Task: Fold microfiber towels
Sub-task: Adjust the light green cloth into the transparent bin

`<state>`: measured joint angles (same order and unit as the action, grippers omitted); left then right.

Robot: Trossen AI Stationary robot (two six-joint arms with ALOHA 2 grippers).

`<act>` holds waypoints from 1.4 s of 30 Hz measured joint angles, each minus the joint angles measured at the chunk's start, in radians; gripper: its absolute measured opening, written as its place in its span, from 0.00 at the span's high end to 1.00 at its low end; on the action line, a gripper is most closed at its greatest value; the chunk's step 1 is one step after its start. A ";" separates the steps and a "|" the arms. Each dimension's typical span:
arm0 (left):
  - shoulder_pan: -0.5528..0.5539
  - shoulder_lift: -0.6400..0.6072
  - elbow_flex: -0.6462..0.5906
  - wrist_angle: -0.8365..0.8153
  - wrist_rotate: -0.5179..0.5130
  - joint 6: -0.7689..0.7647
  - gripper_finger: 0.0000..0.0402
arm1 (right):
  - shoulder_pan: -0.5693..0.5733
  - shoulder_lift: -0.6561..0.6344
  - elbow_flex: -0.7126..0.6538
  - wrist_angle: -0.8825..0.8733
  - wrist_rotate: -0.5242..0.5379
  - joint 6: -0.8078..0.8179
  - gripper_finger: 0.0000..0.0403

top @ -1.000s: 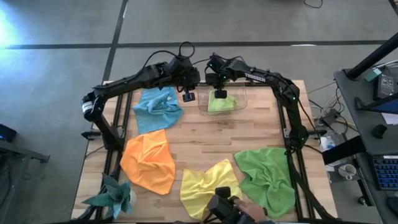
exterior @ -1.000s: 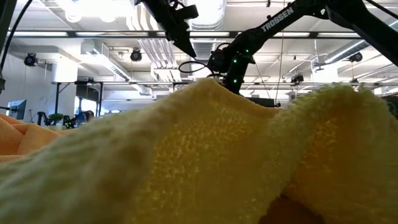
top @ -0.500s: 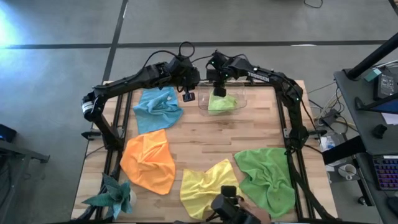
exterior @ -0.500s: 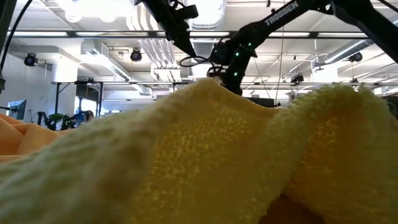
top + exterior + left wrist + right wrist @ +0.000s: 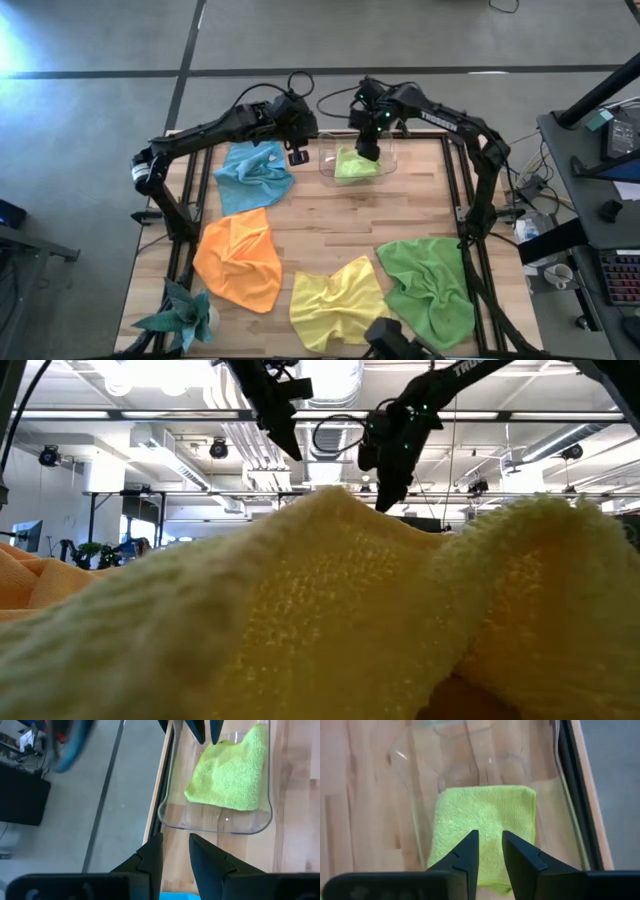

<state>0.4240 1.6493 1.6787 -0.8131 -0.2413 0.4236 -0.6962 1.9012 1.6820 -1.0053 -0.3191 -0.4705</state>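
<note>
On the far left of the tabletop [image 5: 330,235] the left gripper [image 5: 298,156] hangs just beside the right edge of the blue towel [image 5: 254,173]. Its fingers [image 5: 150,860] stand a little apart with nothing between them. This arm is the nearer one to the blue towel, which lies crumpled and unfolded, just to the left of the fingers.

Near of it, the orange towel [image 5: 240,258] lies spread and wrinkled. The yellow towel [image 5: 336,302] is at the near edge, and the darker green towel [image 5: 430,283] is at the near right. All three are well apart from both grippers.

At the far middle, the lime green towel [image 5: 485,827] lies folded into a neat rectangle inside a clear tray [image 5: 215,822]. The right gripper [image 5: 367,152] hangs over it, and its fingers [image 5: 465,855] are released and narrowly apart, not touching the cloth. I judge this towel is finished, so the next one to take is probably the blue, to the left of both grippers.

In the low view, the yellow towel fills about the lower half of the picture, so the tabletop and the other towels, except part of the orange one, are hidden there. The teal ornament [image 5: 183,312] sits at the near left corner. A dark object at the near edge is cut off, and I cannot tell what it is.
</note>
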 joint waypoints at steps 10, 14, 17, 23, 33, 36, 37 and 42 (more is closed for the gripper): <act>0.000 0.000 0.000 0.000 0.000 -0.002 0.80 | -0.003 0.079 -0.094 0.008 -0.006 -0.079 0.93; 0.000 0.000 0.000 0.001 0.000 -0.002 0.80 | -0.005 0.114 -0.094 0.008 -0.002 -0.120 0.97; 0.000 0.000 0.000 0.002 0.000 -0.002 0.80 | -0.004 0.136 -0.094 0.001 -0.006 -0.141 0.98; 0.000 0.000 0.000 0.004 0.000 -0.009 0.80 | -0.006 0.176 -0.095 -0.015 -0.002 -0.182 0.98; 0.000 0.000 0.000 0.012 0.000 -0.027 0.80 | -0.004 0.253 -0.092 0.029 0.164 -0.135 0.98; 0.000 0.000 -0.001 0.012 0.000 -0.028 0.80 | -0.007 0.256 -0.086 0.040 0.234 -0.132 0.98; 0.000 0.000 -0.001 0.012 0.000 -0.028 0.80 | -0.006 0.253 -0.086 0.045 0.235 -0.128 0.98; 0.000 0.000 -0.002 0.011 0.000 -0.028 0.80 | -0.005 0.231 -0.088 0.138 0.278 -0.090 0.98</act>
<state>0.4240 1.6497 1.6772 -0.8017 -0.2409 0.3954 -0.7013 2.1318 1.5941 -0.8669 -0.0408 -0.5604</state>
